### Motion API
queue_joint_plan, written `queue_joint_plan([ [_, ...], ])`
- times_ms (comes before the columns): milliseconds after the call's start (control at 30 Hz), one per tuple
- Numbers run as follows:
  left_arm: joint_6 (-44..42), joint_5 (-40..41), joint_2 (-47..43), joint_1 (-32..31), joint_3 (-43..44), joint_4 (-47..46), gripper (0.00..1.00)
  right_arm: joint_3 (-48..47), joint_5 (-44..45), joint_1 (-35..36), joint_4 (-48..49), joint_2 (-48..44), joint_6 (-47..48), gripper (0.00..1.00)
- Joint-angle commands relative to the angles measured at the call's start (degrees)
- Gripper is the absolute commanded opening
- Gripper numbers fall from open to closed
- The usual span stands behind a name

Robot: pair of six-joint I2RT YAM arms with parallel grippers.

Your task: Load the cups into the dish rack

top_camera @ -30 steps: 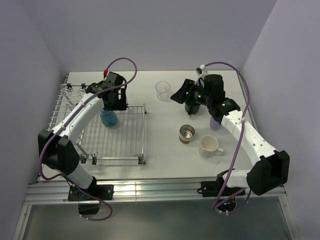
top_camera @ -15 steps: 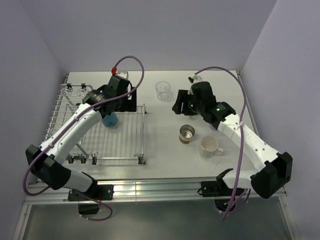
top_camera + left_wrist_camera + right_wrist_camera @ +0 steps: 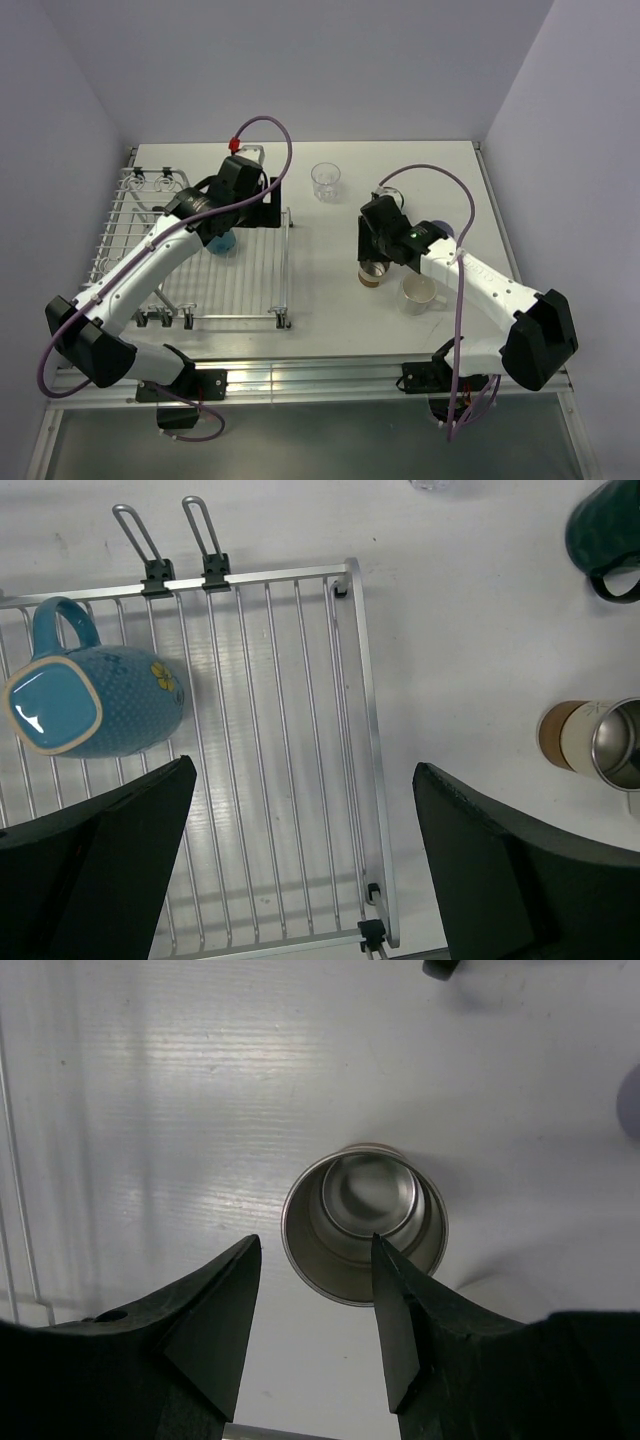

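The brown metal-lined cup (image 3: 365, 1205) stands upright mid-bench (image 3: 325, 295), between the dish rack (image 3: 362, 710) and the white mug (image 3: 420, 292), with its mouth up and its long axis vertical. The right tool (image 3: 314, 1245) hangs spread over its rim, one finger outside and one over the mouth, likely to pinch the wall. The left tool (image 3: 304, 770) is spread wide and empty above the rack, where the light blue mug (image 3: 110, 705) sits.
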State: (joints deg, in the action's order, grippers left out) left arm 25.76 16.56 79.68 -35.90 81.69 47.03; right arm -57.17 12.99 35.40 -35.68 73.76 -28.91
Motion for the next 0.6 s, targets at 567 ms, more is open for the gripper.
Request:
queue_joint_plan([
  [567,0.9,-0.4,-0.1,-0.9,-1.7,-3.5,0.97,4.9,1.0,3.0,6.1,4.8,-1.7,0.54],
])
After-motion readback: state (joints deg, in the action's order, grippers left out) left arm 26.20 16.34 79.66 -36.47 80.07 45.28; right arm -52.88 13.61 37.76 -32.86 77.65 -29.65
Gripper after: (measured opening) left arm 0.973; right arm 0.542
